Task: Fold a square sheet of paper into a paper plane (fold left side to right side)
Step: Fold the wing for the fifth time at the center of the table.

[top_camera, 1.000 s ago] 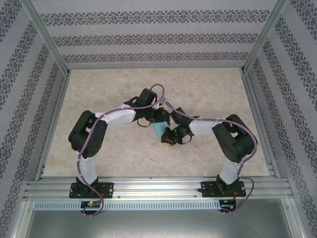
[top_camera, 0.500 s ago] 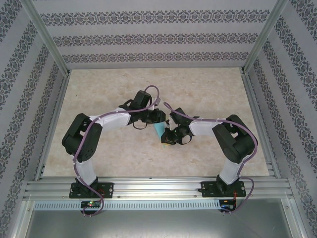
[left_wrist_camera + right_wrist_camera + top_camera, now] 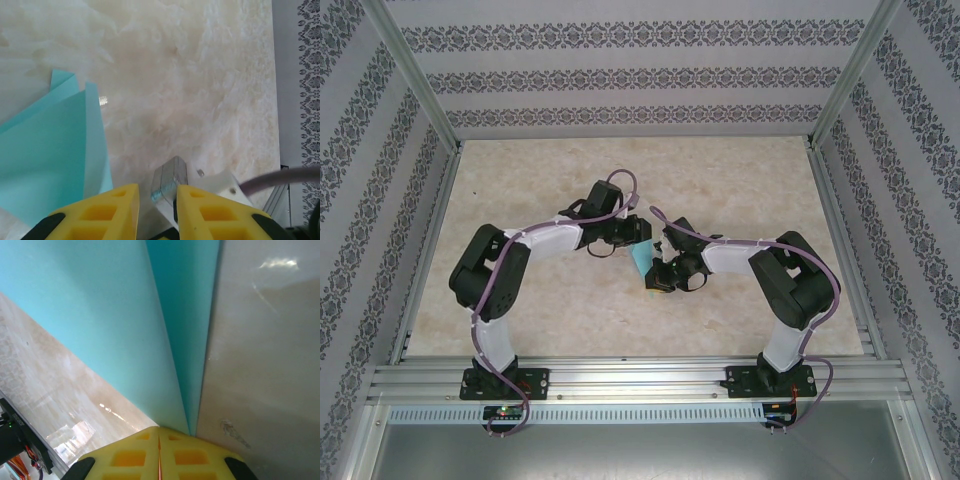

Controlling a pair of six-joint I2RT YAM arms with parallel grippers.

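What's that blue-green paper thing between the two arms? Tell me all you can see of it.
The folded paper is thin, smooth and turquoise, in long layered flaps with sharp creases narrowing to a tip. The right hand is shut on that tip. The paper sits over the middle of the table, with the open left hand beside it, not gripping it.

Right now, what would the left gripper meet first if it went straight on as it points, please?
Probably part of the right arm: a silver block and white housing sit just beyond the left gripper, though depth is unclear. The turquoise paper lies off to one side.
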